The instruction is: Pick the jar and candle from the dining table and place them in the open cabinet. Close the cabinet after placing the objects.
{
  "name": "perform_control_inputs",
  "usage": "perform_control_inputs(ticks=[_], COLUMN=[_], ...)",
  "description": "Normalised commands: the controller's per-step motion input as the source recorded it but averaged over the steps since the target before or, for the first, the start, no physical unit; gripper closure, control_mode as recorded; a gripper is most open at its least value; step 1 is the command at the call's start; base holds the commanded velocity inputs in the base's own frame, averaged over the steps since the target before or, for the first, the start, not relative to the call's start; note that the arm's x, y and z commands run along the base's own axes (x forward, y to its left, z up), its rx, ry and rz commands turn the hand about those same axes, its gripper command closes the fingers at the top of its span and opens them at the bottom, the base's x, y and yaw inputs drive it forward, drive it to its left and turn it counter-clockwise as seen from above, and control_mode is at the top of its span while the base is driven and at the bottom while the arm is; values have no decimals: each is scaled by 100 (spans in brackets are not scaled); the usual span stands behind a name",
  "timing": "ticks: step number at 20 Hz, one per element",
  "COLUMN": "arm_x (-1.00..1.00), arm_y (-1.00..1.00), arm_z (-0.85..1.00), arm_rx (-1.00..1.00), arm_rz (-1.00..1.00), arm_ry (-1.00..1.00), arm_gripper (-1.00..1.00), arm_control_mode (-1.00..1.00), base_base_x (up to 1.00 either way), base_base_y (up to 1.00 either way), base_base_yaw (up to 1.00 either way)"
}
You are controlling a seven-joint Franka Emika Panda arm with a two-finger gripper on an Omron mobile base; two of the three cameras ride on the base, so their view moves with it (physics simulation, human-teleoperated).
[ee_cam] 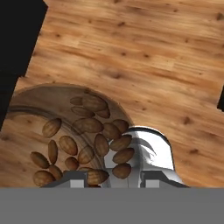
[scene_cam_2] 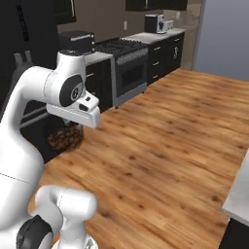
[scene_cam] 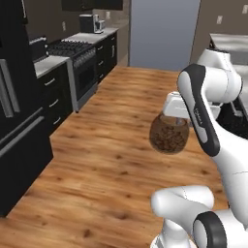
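Observation:
The jar [scene_cam: 168,135], round clear glass filled with brown nut-like chunks, hangs in the air over the wooden floor. My gripper [scene_cam: 170,117] is shut on its top from above. From the right base view the jar [scene_cam_2: 64,137] shows under the white hand, partly hidden by that hand. The hand view looks down on the jar [ee_cam: 83,140], and the gripper [ee_cam: 113,177] has its dark tips on either side of the jar's clear glass rim. The candle and the dining table are out of view. I cannot tell which black unit is the cabinet.
A tall black unit with long silver bar handles [scene_cam: 14,121] stands at the left. Beyond it are black drawer fronts [scene_cam: 51,92], a range [scene_cam: 80,63] and a coffee machine [scene_cam: 89,23]. A pale slab edge [scene_cam_2: 239,192] is at the right. Wooden floor [scene_cam: 111,160] lies ahead.

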Motion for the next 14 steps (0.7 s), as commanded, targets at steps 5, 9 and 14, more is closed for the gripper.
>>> perform_control_inputs(ticks=[5, 9, 14], arm_x=[0, 0, 0], arm_y=[0, 0, 0], arm_z=[0, 0, 0], arm_rx=[0, 0, 0], arm_rz=[0, 0, 0], arm_ry=[0, 0, 0], arm_gripper=[100, 100, 100], arm_control_mode=[100, 100, 100], base_base_x=[100, 100, 100], base_base_y=[19, -1, 0], base_base_yaw=[-2, 8, 13])
